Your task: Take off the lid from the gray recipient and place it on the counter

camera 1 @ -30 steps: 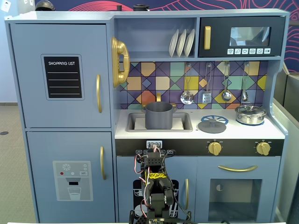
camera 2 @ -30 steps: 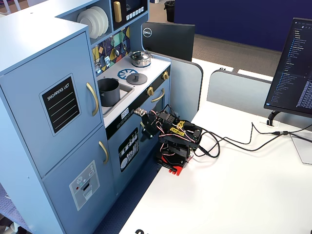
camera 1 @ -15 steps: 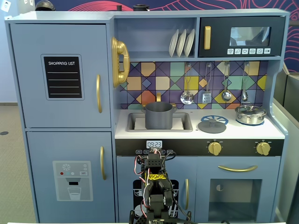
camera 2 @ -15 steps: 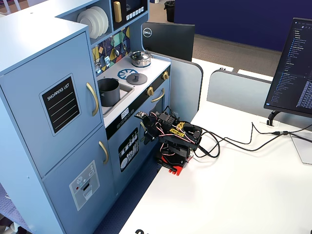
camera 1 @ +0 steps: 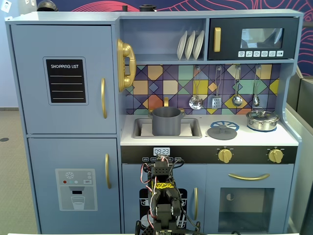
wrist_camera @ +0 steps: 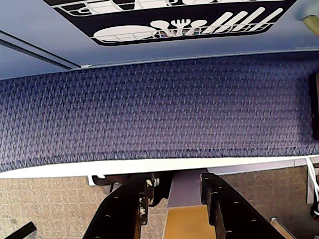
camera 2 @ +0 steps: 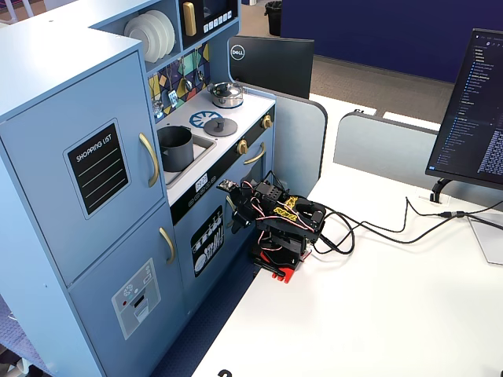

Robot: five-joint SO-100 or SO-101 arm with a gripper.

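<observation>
Lid (camera 1: 222,131): a flat, round, matte dark-gray disc with a small central knob, lying on the counter (camera 1: 288,139) beside the blue burner print, well above and beyond the gripper (wrist_camera: 175,185).
Lid handling: it looks like light, stiff toy plastic or thin metal, unlikely to bend or break; the flat rim sits flush to the worktop, so the knob is judged the only sensible place to pinch.
Gray recipient (camera 1: 166,121): stands open-topped in the sunken sink, nothing covering it, up and ahead of the gripper in a fixed view.
Task state: judged from how things lie, the lid is already off the pot and resting on the counter.
Gripper opening: in the wrist view the two dark fingers (wrist_camera: 137,194) stand a little apart, a modest gap between them.
Gripper contents: nothing sits between the fingers; only floor and the cabinet's foot show through the gap.
Arm posture: folded low on the table in front of the toy kitchen (camera 2: 47,102), touching neither pot nor lid.
</observation>
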